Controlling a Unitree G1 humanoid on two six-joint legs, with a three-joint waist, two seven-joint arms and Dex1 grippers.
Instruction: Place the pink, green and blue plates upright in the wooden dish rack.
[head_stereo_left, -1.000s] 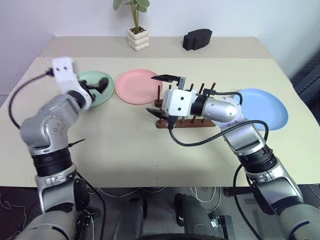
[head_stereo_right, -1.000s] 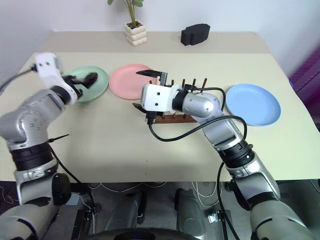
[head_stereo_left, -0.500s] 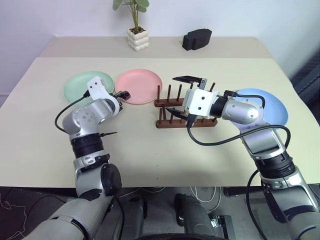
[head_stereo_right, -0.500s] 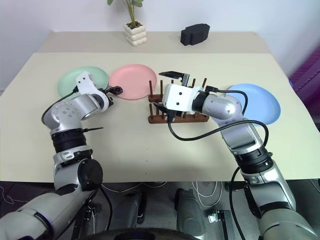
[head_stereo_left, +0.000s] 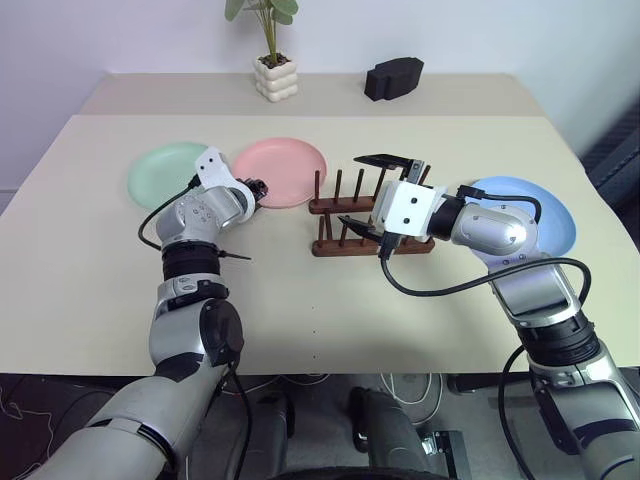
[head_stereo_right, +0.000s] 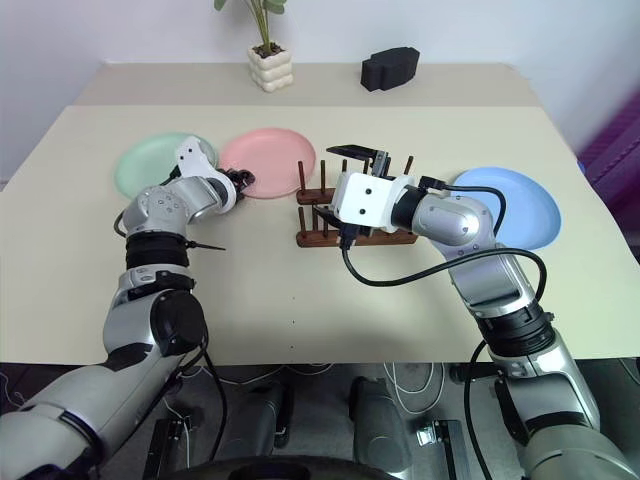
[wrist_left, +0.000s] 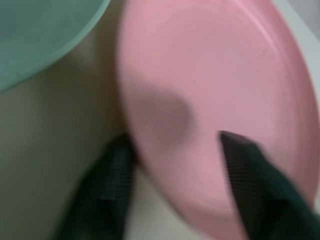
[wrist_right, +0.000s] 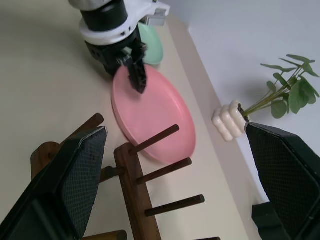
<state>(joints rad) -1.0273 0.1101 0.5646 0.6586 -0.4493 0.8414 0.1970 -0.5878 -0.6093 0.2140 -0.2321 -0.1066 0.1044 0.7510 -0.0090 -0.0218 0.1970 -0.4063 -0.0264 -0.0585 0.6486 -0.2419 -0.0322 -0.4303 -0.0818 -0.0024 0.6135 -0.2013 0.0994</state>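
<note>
The pink plate lies flat on the table between the green plate and the wooden dish rack. My left gripper is at the pink plate's near-left rim, one finger under the edge and the other on top, closing on the rim. The blue plate lies flat to the right of the rack. My right gripper hovers wide open over the rack with nothing between its fingers. The rack's pegs stand empty.
A potted plant in a white pot and a black block stand at the table's far side. The beige table has bare room in front of the rack and plates.
My left arm swung down and right from over the green plate to the pink plate's rim, and its fingers are closing there. My right gripper drifted slightly right, still open.
</note>
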